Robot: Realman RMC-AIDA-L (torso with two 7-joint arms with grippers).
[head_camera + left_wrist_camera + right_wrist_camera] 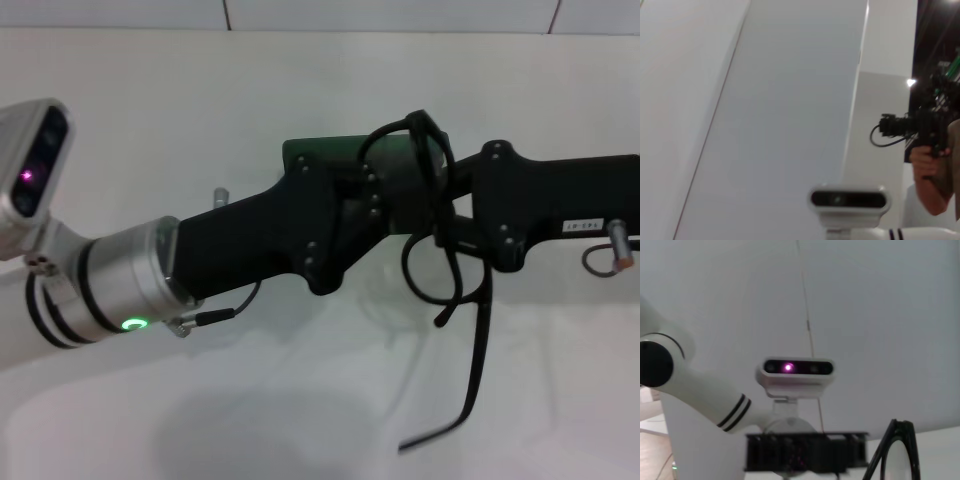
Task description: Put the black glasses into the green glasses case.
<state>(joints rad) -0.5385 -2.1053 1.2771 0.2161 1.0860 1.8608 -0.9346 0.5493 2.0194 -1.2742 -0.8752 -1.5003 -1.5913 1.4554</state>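
The black glasses hang in the air at the tip of my right gripper, which reaches in from the right and is shut on the frame. One temple arm dangles down toward the table. The glasses' rim also shows in the right wrist view. The green glasses case shows just behind my left gripper, which reaches in from the left and hides most of it. The two grippers point at each other, almost touching. The case is held by my left gripper, but I cannot tell whether its lid is open.
The white table spreads below both arms, with a tiled wall edge at the back. The left wrist view looks across at my right arm's wrist camera and a person with a camera off to the side.
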